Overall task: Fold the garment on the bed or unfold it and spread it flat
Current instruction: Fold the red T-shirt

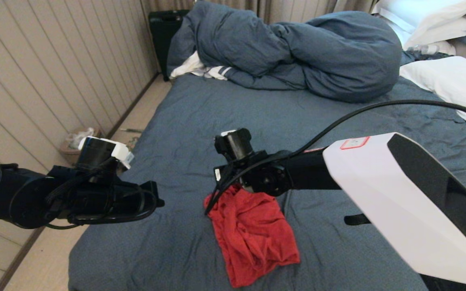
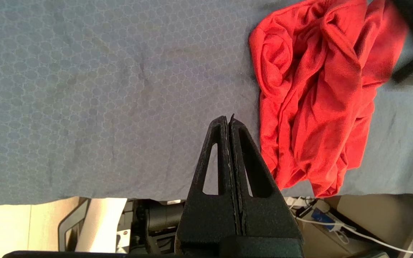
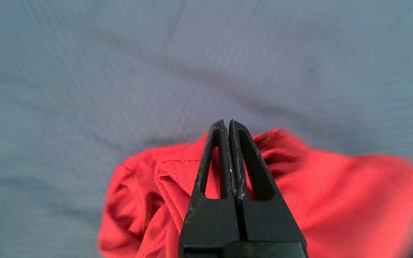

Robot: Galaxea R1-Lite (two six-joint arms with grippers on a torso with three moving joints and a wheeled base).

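The right gripper [image 3: 227,123] is held pressed together and empty above the far edge of the garment [image 1: 253,234], which lies crumpled near the bed's [image 1: 200,121] foot. The jaws should be opened before descent, so that one hem layer is pinched. The left gripper [image 2: 227,120], likewise closed, is parked aside.

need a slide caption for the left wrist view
Shut left gripper above the blue sheet, beside the crumpled red T-shirt near the bed's edge.

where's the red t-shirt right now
In the head view the red T-shirt lies crumpled on the bed near its front edge, just below the right gripper, with the left gripper off to its left.
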